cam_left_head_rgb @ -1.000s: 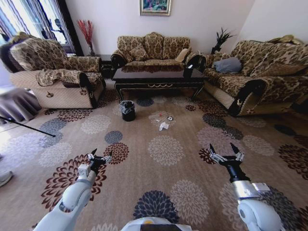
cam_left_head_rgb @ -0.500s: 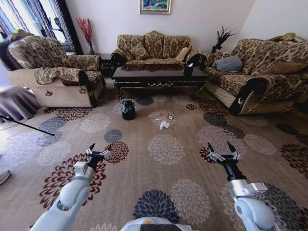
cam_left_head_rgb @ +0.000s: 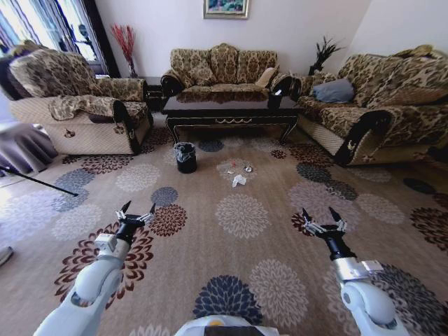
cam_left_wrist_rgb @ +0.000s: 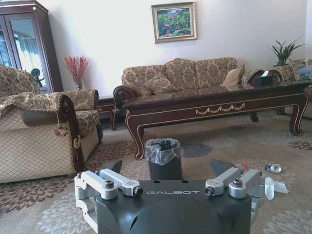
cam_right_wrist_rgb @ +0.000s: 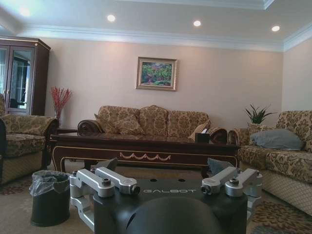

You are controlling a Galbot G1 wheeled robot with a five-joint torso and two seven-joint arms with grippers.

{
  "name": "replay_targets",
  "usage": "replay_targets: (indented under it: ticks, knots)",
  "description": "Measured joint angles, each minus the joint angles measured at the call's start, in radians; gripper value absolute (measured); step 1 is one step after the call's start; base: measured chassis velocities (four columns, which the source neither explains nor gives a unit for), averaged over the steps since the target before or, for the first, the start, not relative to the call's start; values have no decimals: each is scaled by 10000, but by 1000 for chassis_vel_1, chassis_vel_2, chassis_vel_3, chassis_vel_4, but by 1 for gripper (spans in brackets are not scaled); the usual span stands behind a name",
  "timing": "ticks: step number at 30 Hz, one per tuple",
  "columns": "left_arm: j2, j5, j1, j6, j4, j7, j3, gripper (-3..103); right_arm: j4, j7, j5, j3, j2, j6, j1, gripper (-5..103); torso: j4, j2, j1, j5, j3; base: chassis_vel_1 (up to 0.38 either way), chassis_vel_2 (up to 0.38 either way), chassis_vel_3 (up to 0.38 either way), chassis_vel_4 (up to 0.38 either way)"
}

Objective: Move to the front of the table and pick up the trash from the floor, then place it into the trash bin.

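The table (cam_left_head_rgb: 231, 112) stands ahead in front of the back sofa, its dark top glossy. The black trash bin (cam_left_head_rgb: 185, 158) with its crinkly liner sits on the carpet by the table's left front leg. To its right on the floor lies the trash: a crumpled white paper (cam_left_head_rgb: 239, 181) and a small shiny can (cam_left_head_rgb: 248, 169). Well short of them, my left gripper (cam_left_head_rgb: 138, 208) and right gripper (cam_left_head_rgb: 319, 213) hover open and empty over the carpet. In the left wrist view the left gripper (cam_left_wrist_rgb: 168, 168) faces the bin (cam_left_wrist_rgb: 164, 158) and the paper (cam_left_wrist_rgb: 275, 186). The right gripper (cam_right_wrist_rgb: 163, 165) faces the table (cam_right_wrist_rgb: 141, 146).
An armchair (cam_left_head_rgb: 77, 105) flanks the left, a long sofa (cam_left_head_rgb: 378, 105) the right, and another sofa (cam_left_head_rgb: 220, 70) stands behind the table. A thin dark rod (cam_left_head_rgb: 35, 182) lies on the floor at far left. Patterned carpet (cam_left_head_rgb: 241, 217) stretches between me and the trash.
The whole view has shifted slightly, so the camera moved. My left gripper has risen a little; the right one has barely moved. Both stay open.
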Motion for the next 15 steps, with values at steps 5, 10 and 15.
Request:
replay_targets:
  ticks: [5, 10, 15]
  knots:
    - [-19, -29, -43, 164, -219, -111, 125, 100, 0, 19, -29, -20, -6, -12, 104, 100, -3, -208, -76, 0, -133, 0, 0, 0, 0]
    - [45, -8, 135, 344, -412, -226, -108, 100, 34, 53, -42, 19, 26, -36, 138, 100, -1, -403, -148, 1, -256, 0, 0, 0, 0]
    - [93, -154, 279, 405, -421, -284, -396, 100, 250, 64, -22, 129, 110, -68, -20, 100, -3, -616, -219, -3, -397, 0, 0, 0, 0]
